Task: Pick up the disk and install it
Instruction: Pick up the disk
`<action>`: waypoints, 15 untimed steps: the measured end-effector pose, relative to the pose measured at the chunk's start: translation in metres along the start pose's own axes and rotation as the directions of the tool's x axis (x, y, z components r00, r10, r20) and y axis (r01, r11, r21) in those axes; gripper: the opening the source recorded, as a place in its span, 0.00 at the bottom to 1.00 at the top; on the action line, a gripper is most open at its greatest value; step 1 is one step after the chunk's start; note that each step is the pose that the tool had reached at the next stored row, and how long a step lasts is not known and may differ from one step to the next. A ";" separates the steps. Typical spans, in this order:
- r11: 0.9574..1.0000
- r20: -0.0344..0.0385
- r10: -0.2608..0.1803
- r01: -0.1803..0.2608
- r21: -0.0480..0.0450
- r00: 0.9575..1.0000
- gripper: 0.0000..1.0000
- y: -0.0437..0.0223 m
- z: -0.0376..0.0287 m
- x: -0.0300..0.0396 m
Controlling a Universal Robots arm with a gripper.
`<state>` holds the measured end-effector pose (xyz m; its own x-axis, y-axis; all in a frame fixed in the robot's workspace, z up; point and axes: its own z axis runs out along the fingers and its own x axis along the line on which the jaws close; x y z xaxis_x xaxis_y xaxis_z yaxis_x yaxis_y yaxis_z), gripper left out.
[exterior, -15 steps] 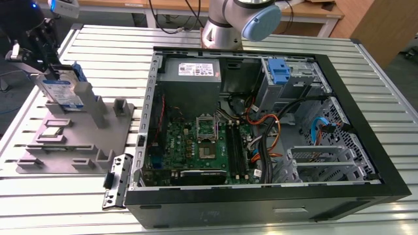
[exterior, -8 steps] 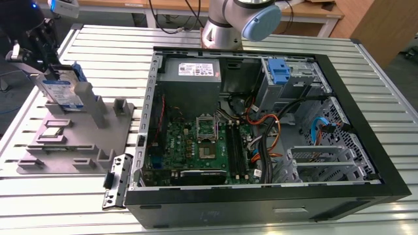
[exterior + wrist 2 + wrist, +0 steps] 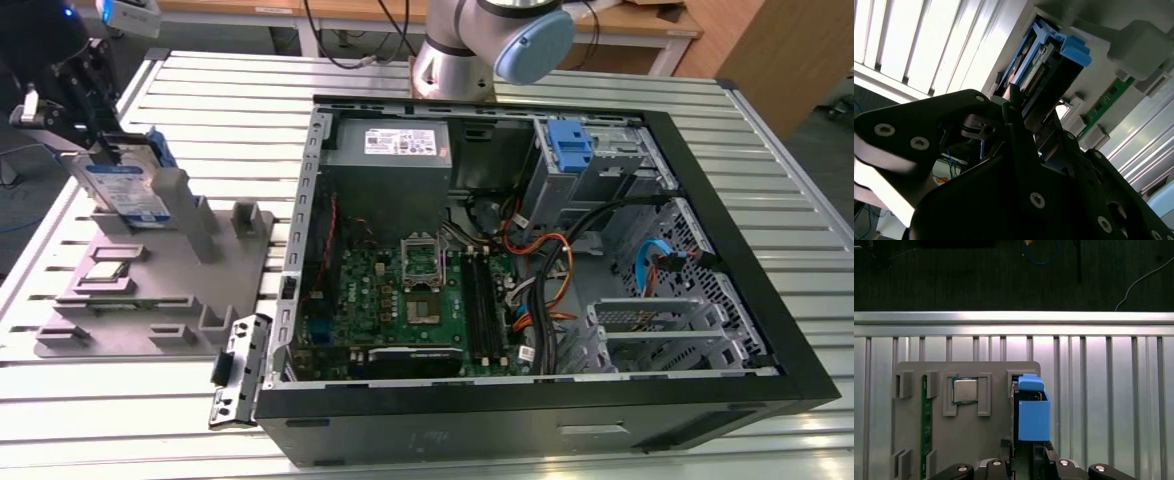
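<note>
At the exterior view's far left, around nine o'clock from the open computer case (image 3: 747, 215), the gripper (image 3: 107, 148) is down on the disk (image 3: 123, 190). The disk stands on edge at the back of a grey fixture plate (image 3: 167, 290) on the slatted metal counter (image 3: 200, 75). In the second wrist view the black fingers (image 3: 1019, 125) are clamped on the drive's upper end, one on each flat side, with its blue side rail (image 3: 1074, 50) sticking out past them. The first wrist view shows the same grip from along the arm, with the rail (image 3: 1033, 415) rising between the fingertips.

Grey posts (image 3: 200, 225) stand just beside the disk on the plate. A processor chip (image 3: 965, 390) lies in its own pocket near the disk, and a green memory stick (image 3: 927, 415) sits in a slot beyond the chip. At the plate's five o'clock corner a silver metal strip with a black latch lies against the case wall.

The case lies on its side with the cover off. A grey power-supply box (image 3: 400, 145) sits at its eleven o'clock, and the green mainboard (image 3: 400, 290) is at seven o'clock. At one o'clock a bare blue bracket (image 3: 570, 145) sits in the drive cage. Black and orange cables (image 3: 547, 250) cross the space below the cage, and a blue cable (image 3: 654, 262) hangs at three o'clock. The arm's base (image 3: 481, 45) rises behind the case at twelve o'clock.
</note>
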<state>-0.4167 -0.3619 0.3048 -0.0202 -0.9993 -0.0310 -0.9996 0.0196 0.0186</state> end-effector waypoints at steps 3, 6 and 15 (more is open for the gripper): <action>1.000 0.000 0.000 0.000 0.000 1.000 0.35 0.0000 -0.0032 -0.0001; 1.000 0.000 0.000 0.000 0.000 1.000 0.35 0.0000 -0.0048 -0.0001; 1.000 0.002 -0.015 0.015 0.000 1.000 0.35 0.0001 -0.0058 -0.0001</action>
<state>-0.4167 -0.3619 0.3107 -0.0055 -0.9994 -0.0334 -0.9998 0.0049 0.0187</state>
